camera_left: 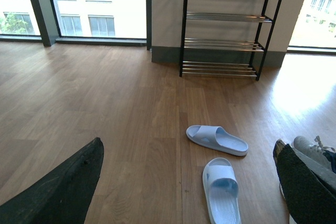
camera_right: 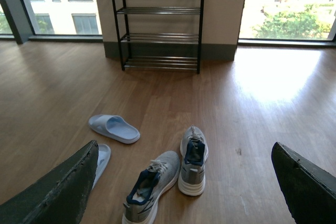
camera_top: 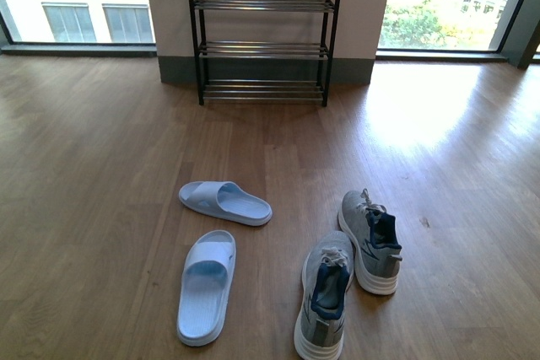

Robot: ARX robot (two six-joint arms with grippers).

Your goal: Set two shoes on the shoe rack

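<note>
1. Front view. The two shoes stand on the wooden floor (camera_top: 101,166) in the lower right-centre of the frame. The near sneaker (camera_top: 325,297) reaches the lower edge, so its heel is barely in frame. The far sneaker (camera_top: 371,242) is just beside it. Whether they touch cannot be determined. Both are upright, with their toes towards the shoe rack (camera_top: 263,48).
2. The shoe rack stands at upper centre, against the wall (camera_top: 363,6) and well apart from the shoes. Its top is cut off by the upper edge.
3. Two pale blue slides lie at lower left-centre. The far slide (camera_top: 224,201) lies crosswise and the near slide (camera_top: 207,286) lies lengthwise.
4. Neither arm appears in the front view.
5. Left wrist view. The left gripper (camera_left: 187,148) has its jaws wide apart. Both fingers (camera_left: 63,192) are cut off by the frame. One finger hides most of the sneakers.
6. Right wrist view. The right gripper (camera_right: 185,148) has its jaws wide apart. One finger covers part of the near slide.
</note>
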